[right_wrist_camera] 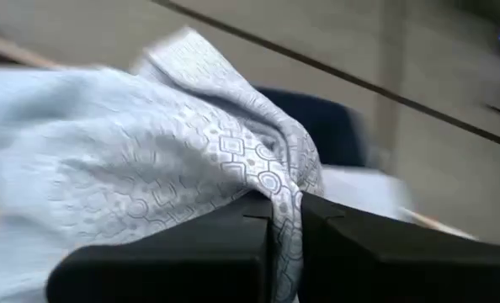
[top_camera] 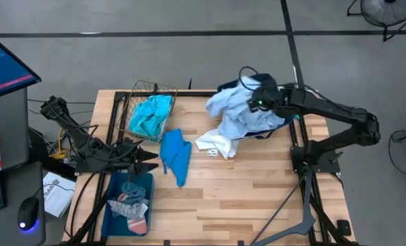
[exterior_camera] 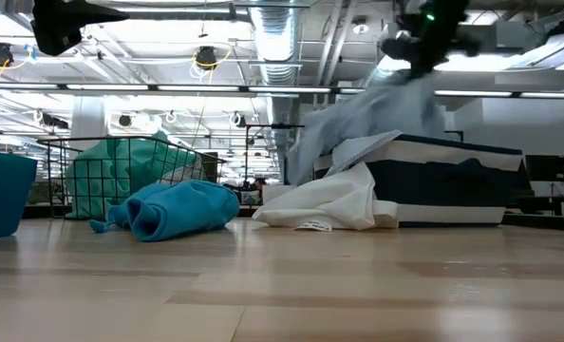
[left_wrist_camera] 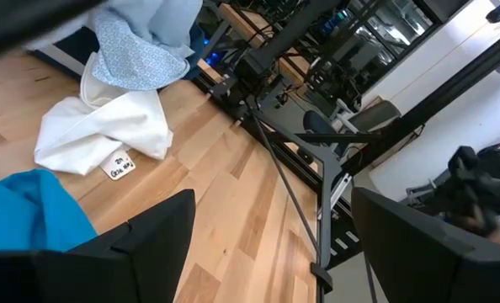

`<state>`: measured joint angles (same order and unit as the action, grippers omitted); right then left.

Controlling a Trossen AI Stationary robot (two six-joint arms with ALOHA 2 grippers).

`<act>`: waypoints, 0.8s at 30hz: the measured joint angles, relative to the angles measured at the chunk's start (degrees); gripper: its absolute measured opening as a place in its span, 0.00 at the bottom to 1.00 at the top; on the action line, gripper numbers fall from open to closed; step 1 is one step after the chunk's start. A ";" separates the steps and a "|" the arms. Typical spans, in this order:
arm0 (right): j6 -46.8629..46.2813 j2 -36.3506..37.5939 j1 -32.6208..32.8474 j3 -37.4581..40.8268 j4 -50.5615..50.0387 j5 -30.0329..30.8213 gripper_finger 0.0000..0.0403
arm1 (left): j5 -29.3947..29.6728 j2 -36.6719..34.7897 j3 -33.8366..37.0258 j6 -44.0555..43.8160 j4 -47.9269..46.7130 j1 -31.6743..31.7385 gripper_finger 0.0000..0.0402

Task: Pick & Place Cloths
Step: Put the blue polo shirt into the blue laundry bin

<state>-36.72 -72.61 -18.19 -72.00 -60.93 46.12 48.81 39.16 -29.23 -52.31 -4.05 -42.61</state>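
My right gripper [top_camera: 256,102] hovers over the navy bin [exterior_camera: 453,180] at the far right, shut on a pale blue-grey patterned cloth [exterior_camera: 372,114]. A white cloth [top_camera: 217,143] lies on the table against the bin's front. In the middle of the table lies a bright blue cloth [top_camera: 176,156]. A turquoise cloth [top_camera: 150,115] fills a wire basket [top_camera: 138,92] at the far left. My left gripper [top_camera: 147,161] waits open at the left, just beside the bright blue cloth, with nothing between its fingers [left_wrist_camera: 162,231]. My right gripper pinches a bunched fold [right_wrist_camera: 285,181] of the pale blue-grey cloth between its two fingers, several layers thick. The fingers slant down from the table's right side. The cloth hangs below them, and its lower part [top_camera: 230,123] drapes over the bin's rim and the white cloth.
A teal tray [top_camera: 112,191] holding small socks [top_camera: 131,205] sits at the near left, under the left arm. Bare wooden table [top_camera: 258,191] stretches across the near middle and right. Metal frame legs [top_camera: 295,205] run along the right edge.
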 joint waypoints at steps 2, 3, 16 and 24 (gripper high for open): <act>-5.55 0.05 -1.15 0.05 -8.34 3.77 0.01 | -0.05 0.00 0.00 0.01 0.00 0.00 0.75; -8.14 0.05 -1.86 0.05 -12.06 5.00 0.01 | -0.07 0.00 0.00 0.00 0.00 0.00 0.75; -19.93 -4.17 -5.62 0.08 -19.77 7.83 0.02 | 1.76 -0.01 0.00 0.00 -0.05 -0.01 0.75; -7.20 -19.54 -11.05 0.08 -6.32 2.41 0.02 | 2.58 -0.01 0.00 -0.18 -0.07 0.00 0.75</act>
<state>-43.92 -92.14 -29.24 -71.92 -67.26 48.53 51.39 39.15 -29.23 -52.49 -4.13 -42.61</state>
